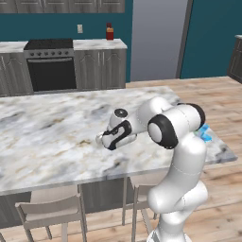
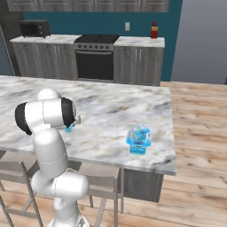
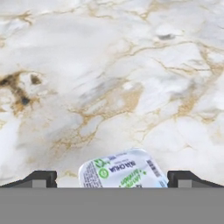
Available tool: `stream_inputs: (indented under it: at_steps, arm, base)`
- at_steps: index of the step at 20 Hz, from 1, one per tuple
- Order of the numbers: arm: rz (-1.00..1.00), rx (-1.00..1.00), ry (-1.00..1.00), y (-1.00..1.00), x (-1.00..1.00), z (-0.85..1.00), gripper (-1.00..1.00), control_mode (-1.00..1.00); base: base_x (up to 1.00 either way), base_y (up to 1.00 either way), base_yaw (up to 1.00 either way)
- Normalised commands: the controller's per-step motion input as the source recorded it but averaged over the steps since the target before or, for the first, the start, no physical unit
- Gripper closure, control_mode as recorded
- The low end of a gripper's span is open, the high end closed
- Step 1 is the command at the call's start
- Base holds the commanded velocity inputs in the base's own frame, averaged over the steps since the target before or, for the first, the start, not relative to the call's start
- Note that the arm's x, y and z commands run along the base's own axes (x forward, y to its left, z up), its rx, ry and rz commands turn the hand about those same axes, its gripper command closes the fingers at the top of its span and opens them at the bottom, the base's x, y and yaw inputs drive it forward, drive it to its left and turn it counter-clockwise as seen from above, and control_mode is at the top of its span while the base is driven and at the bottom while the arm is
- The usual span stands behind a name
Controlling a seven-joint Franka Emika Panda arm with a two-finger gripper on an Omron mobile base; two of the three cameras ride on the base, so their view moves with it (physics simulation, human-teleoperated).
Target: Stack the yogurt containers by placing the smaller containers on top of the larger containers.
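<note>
The smaller container (image 3: 124, 170), a tiny cup with a pale printed lid, sits on the marble island between my finger tips at the bottom of the hand view. My gripper (image 3: 112, 177) is open and straddles it, with one tip on each side and a gap to both. In the left base view the gripper (image 1: 105, 140) hangs low over the island top. A sliver of the light-blue cup (image 2: 68, 128) peeks out under my arm. The larger container (image 2: 138, 139), a light-blue tub with a greenish patch, stands apart near the island's right edge and shows behind my arm (image 1: 205, 133).
The marble island (image 2: 111, 111) ends close to the right of the tub. Stools (image 1: 52, 210) stand under its near edge. A stove (image 1: 49, 66), a red bottle (image 1: 109, 32) and a microwave (image 2: 34, 28) sit on the back counter.
</note>
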Motion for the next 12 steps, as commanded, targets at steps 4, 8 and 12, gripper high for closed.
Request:
stream_inputs:
  at_steps: [4,8,12]
  arm:
    - [0.00,0.00,0.03,0.00,0.01,-0.12,-1.00,-1.00]
    - [0.00,0.00,0.04,0.00,0.00,-0.09,-1.00,-1.00]
    - [0.00,0.00,0.04,0.00,0.00,-0.09,-1.00,-1.00]
  base:
    - [0.00,0.00,0.00]
    - [0.00,0.00,0.00]
    - [0.00,0.00,0.00]
